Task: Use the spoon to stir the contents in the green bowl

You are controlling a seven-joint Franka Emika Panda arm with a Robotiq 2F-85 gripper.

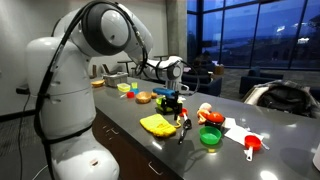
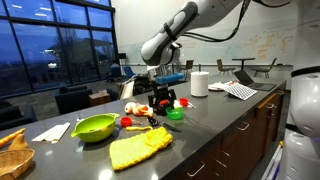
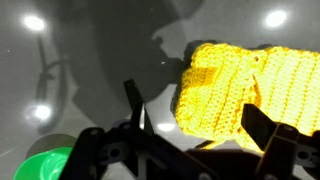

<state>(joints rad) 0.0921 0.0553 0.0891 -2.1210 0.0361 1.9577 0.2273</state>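
My gripper (image 1: 172,101) (image 2: 163,99) hangs a little above the counter, over the edge of the yellow cloth (image 1: 157,124) (image 2: 140,148) (image 3: 240,85). In the wrist view its jaws (image 3: 197,118) are spread wide and open, with nothing between them. The small bright green bowl (image 2: 175,114) sits just beside the gripper and shows at the lower left of the wrist view (image 3: 45,165). A slim dark thing that looks like the spoon (image 1: 183,128) lies beside the cloth. I cannot make the spoon out clearly in the wrist view.
A larger lime bowl (image 2: 94,127) (image 1: 210,136) is near the cloth, with a red-orange measuring cup (image 1: 252,145) and a white napkin (image 1: 238,128) (image 2: 50,131) beyond it. A paper towel roll (image 2: 199,83) stands further along the grey counter (image 1: 200,160).
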